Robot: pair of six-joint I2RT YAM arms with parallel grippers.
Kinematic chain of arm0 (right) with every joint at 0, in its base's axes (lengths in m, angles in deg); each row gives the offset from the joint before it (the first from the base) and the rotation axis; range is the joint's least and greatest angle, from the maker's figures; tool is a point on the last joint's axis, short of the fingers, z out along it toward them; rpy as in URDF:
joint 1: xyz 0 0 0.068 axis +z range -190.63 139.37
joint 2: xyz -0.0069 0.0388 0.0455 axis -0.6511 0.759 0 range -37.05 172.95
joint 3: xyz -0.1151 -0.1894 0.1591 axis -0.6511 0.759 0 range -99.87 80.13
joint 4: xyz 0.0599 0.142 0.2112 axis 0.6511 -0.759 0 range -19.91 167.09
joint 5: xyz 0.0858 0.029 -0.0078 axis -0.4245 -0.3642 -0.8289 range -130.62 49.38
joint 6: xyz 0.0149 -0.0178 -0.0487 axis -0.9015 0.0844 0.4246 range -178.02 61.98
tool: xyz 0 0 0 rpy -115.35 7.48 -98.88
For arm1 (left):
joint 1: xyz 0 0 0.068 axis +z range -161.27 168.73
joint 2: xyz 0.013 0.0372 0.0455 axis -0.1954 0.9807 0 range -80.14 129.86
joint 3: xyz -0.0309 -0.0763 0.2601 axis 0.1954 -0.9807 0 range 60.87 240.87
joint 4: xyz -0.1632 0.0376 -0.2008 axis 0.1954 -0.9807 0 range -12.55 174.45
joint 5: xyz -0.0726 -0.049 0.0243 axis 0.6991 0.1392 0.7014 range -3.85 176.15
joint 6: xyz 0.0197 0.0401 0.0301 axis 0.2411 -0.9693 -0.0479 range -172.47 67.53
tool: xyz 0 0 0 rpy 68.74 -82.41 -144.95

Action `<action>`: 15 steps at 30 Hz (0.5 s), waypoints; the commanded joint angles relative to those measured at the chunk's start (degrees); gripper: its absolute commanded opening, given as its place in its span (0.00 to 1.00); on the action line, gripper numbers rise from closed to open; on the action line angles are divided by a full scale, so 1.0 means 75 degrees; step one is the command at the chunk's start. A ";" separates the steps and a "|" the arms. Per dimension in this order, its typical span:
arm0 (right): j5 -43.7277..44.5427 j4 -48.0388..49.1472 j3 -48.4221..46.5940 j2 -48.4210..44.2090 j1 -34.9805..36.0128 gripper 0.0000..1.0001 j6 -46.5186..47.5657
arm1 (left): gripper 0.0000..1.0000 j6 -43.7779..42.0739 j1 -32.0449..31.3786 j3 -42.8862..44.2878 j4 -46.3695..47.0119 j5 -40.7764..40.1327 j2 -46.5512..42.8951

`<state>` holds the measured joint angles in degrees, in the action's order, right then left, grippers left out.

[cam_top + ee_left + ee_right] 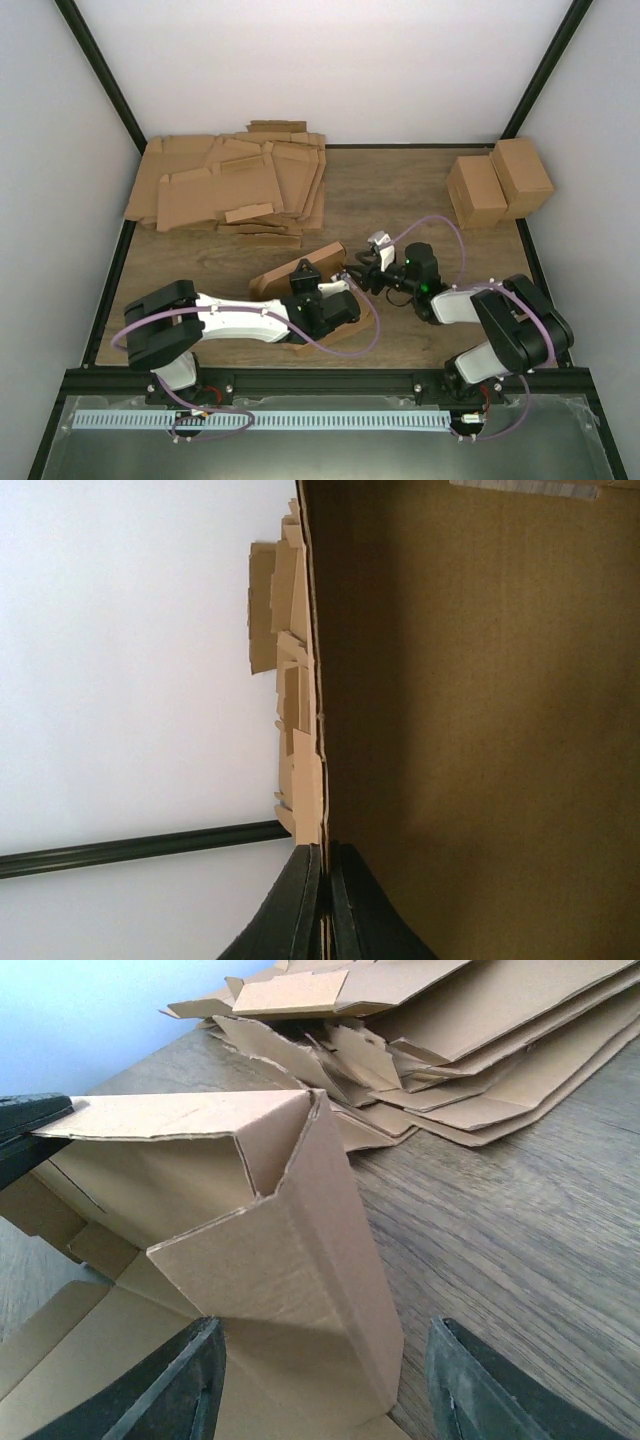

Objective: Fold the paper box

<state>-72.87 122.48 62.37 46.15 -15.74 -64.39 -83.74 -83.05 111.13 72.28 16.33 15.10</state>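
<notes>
The paper box [300, 272] lies in the middle of the table [420, 215], between our two arms. It is half raised, with one long wall standing and a corner flap turned inward. We judge it light and thin, stiff across its panels but ready to bend at the creases. It would likely slide on the wood if shoved and crumple if pinched hard. Our left end effector [323, 885] is closed on the edge of the standing wall. Our right end effector [325, 1380] is open, its fingers on either side of the folded corner without clamping it. We would grip flat panel edges close to a crease, not the loose tabs.
</notes>
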 commanded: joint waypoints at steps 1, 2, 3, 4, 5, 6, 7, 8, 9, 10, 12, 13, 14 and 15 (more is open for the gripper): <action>-0.0067 0.0411 -0.0442 0.0305 0.0149 0.57 0.0399 | 0.04 0.0235 -0.0143 -0.0018 -0.0443 0.0930 0.0264; -0.0084 0.0437 -0.0488 0.0358 0.0159 0.57 0.0428 | 0.04 0.0241 -0.0149 -0.0009 -0.0464 0.0942 0.0258; -0.0083 0.0456 -0.0537 0.0396 0.0178 0.57 0.0463 | 0.04 0.0259 -0.0154 0.0006 -0.0498 0.0951 0.0262; -0.0052 0.0462 -0.0609 0.0446 0.0194 0.57 0.0501 | 0.04 0.0289 -0.0158 0.0031 -0.0531 0.0964 0.0263; -0.0023 0.0452 -0.0672 0.0496 0.0209 0.57 0.0533 | 0.04 0.0299 -0.0170 0.0050 -0.0563 0.0966 0.0272; 0.0017 0.0436 -0.0747 0.0558 0.0226 0.56 0.0562 | 0.04 0.0322 -0.0183 0.0078 -0.0595 0.0976 0.0281; 0.0053 0.0424 -0.0811 0.0619 0.0232 0.56 0.0584 | 0.04 0.0333 -0.0189 0.0118 -0.0637 0.0977 0.0288; 0.0086 0.0423 -0.0870 0.0679 0.0249 0.56 0.0602 | 0.04 0.0358 -0.0200 0.0144 -0.0676 0.0970 0.0286; 0.0127 0.0425 -0.0912 0.0745 0.0258 0.56 0.0603 | 0.04 0.0361 -0.0210 0.0160 -0.0696 0.0966 0.0286; 0.0172 0.0443 -0.0948 0.0805 0.0267 0.55 0.0603 | 0.04 0.0362 -0.0219 0.0170 -0.0707 0.0966 0.0285; 0.0228 0.0531 -0.0994 0.0911 0.0290 0.54 0.0604 | 0.04 0.0373 -0.0234 0.0177 -0.0710 0.0966 0.0289; 0.0249 0.0582 -0.1022 0.0957 0.0306 0.54 0.0595 | 0.04 0.0381 -0.0233 0.0173 -0.0707 0.0976 0.0286; 0.0281 0.0633 -0.1032 0.1026 0.0328 0.53 0.0601 | 0.04 0.0405 -0.0236 0.0170 -0.0716 0.0977 0.0299; 0.0324 0.0658 -0.1057 0.1084 0.0368 0.52 0.0609 | 0.04 0.0416 -0.0244 0.0169 -0.0715 0.0988 0.0316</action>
<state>-72.78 124.05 57.12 52.62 -13.93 -61.26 -82.17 -83.40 112.34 69.42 16.66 15.38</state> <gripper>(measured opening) 0.533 0.042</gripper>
